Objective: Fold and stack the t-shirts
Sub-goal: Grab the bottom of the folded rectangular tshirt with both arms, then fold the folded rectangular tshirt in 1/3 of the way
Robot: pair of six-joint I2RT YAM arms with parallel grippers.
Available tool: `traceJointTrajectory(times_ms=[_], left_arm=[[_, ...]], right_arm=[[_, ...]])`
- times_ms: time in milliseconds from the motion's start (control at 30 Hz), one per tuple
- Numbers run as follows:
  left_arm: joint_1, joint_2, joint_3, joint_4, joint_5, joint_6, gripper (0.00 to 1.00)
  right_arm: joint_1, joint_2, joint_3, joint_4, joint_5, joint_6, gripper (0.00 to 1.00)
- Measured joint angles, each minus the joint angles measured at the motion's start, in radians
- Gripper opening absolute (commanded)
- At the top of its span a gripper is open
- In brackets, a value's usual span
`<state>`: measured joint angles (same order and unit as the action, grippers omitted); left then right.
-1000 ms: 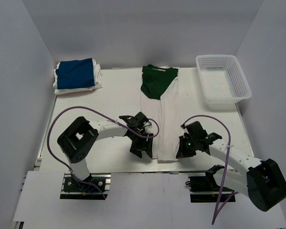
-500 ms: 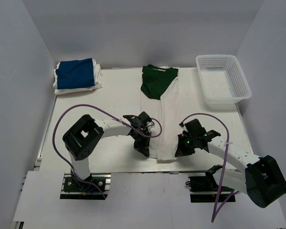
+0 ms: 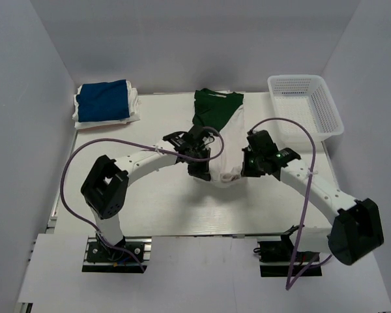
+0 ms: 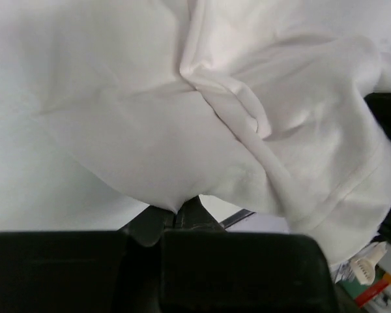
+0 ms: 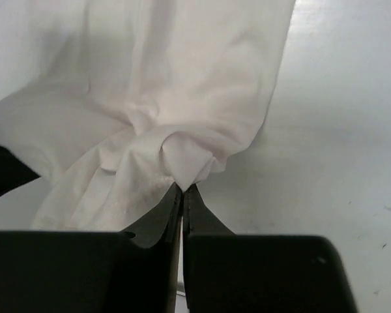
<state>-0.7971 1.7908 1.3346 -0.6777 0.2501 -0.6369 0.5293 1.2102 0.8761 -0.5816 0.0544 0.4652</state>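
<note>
The left claw (image 4: 178, 208) and right claw (image 5: 183, 189) each clamp the white t-shirt (image 3: 229, 140), its hem bunched between them.

Fingertips out of sight on both sides from above: the left hand (image 3: 204, 173) and the right hand (image 3: 246, 168) have theirs buried in the bunched white shirt (image 3: 230, 137). That shirt covers part of the green shirt (image 3: 210, 111). Left wrist view: cloth runs off the top and left edges, and the bright bits (image 4: 368, 267) at bottom right are too blurred to name. Right wrist view: a dark shape (image 5: 3, 171) is cut by the left edge.
</note>
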Motion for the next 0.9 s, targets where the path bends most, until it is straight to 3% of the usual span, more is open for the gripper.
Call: traceJointTrajectory(times_ms=[233, 533, 900], left_arm=[[0.108, 0.056, 0.148, -0.055, -0.063, 0.002, 0.0], [0.212, 0.272, 0.415, -0.034, -0.04, 0.036, 0.0], [0.279, 0.366, 0.489, -0.033, 0.003, 0.05, 0.0]], right_arm=[[-0.025, 0.218, 0.214, -0.014, 0.12, -0.002, 0.0], [-0.052, 0.413, 0.416, -0.001, 0.214, -0.036, 0.0], [-0.087, 0.639, 0.607, 0.031, 0.233, -0.117, 0.0]])
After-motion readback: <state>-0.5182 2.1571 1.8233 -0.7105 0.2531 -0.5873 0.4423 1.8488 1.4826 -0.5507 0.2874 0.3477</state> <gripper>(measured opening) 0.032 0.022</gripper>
